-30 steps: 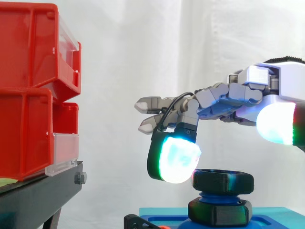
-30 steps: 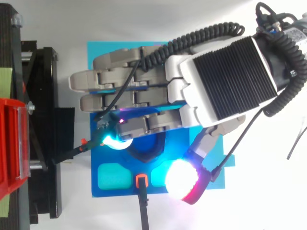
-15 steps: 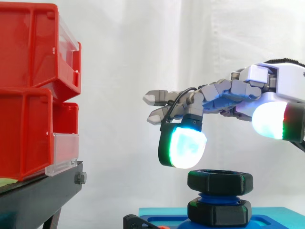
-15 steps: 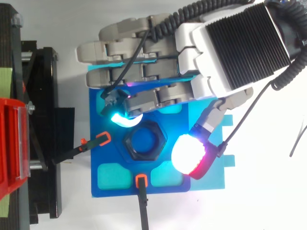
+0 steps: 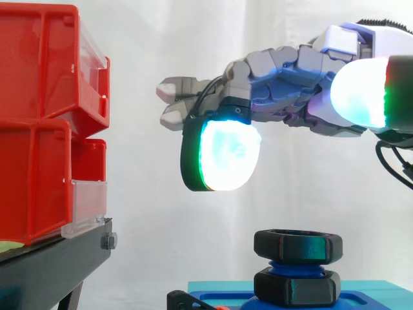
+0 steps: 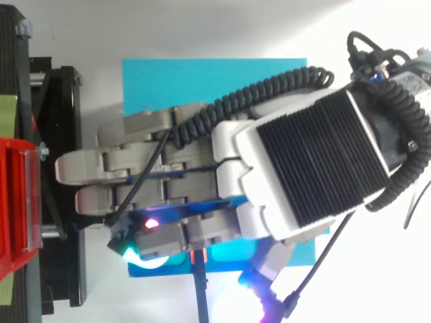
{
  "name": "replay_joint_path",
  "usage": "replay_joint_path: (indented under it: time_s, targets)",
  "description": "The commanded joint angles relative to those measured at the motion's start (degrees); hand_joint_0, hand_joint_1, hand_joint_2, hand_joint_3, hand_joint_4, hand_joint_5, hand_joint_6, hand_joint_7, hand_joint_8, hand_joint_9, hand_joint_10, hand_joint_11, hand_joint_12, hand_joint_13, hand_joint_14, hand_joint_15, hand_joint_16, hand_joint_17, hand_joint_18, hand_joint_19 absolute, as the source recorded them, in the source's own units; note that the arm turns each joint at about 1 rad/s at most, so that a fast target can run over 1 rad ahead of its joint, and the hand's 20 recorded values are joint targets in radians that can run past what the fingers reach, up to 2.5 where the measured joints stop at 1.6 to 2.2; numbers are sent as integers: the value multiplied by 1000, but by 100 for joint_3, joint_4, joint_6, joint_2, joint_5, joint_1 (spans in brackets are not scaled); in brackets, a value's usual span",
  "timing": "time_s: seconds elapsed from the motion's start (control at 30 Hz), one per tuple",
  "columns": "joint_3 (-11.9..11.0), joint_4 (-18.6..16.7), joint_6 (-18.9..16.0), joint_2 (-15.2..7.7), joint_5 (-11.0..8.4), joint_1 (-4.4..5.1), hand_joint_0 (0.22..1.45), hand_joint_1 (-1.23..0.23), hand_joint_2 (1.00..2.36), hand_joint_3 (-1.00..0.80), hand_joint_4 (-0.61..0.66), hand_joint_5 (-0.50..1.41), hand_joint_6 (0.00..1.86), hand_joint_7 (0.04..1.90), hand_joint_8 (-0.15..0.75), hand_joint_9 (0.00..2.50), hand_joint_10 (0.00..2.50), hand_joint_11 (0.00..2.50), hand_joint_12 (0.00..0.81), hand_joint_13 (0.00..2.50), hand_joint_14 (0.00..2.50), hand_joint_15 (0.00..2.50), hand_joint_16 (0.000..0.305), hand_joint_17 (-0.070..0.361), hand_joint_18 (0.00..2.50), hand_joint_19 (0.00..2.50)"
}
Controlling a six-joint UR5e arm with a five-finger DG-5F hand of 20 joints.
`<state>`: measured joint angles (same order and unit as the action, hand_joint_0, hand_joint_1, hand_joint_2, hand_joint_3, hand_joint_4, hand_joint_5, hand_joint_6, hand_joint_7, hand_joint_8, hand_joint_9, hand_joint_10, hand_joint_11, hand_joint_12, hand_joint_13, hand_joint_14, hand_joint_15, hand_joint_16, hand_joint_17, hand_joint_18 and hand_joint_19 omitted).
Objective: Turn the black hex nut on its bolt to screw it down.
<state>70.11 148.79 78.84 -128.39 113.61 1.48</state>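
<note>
White curtain [image 5: 193, 51], red bins [image 5: 39, 123] (black stand [image 5: 51, 265]), blue plate [image 6: 202, 81], hand [image 6: 296, 168] spread empty above black hex nut [image 5: 298, 245].

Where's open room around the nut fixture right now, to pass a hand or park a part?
Free: the air gap between the hand and the black hex nut; the gap between the black stand and the nut; the bare cyan mat strip beside the hand, uppermost in the top view. Crowded: under the hand, and around the red bins.
</note>
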Motion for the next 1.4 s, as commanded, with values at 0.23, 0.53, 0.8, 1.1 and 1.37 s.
replay_joint_path:
  time_s: [0.23, 0.53, 0.8, 1.1, 1.37]
  targets:
    - [-6, 9, 211, -328, -243, 160, 501, -255, 1000, -500, 353, -96, 510, 1123, 315, 365, 0, 52, 351, 149, 0, 34, 55, 123, 103, 441]
    - [-6, 36, 219, -319, -225, 169, 502, -253, 1000, -500, 340, -92, 555, 1077, 311, 358, 0, 37, 349, 151, 0, 27, 55, 123, 115, 442]
    - [-103, 88, 263, -319, -155, 107, 502, -253, 1000, -500, 333, -97, 639, 923, 315, 362, 0, 39, 348, 153, 0, 27, 55, 123, 119, 432]
    - [-103, 141, 316, -319, -40, 89, 502, -256, 1000, -500, 341, -106, 705, 808, 320, 373, 0, 53, 348, 160, 0, 28, 54, 122, 129, 430]
    - [-103, 203, 316, -319, 144, 10, 501, -258, 1000, -500, 333, -110, 732, 766, 320, 377, 2, 61, 348, 169, 0, 30, 54, 122, 136, 428]
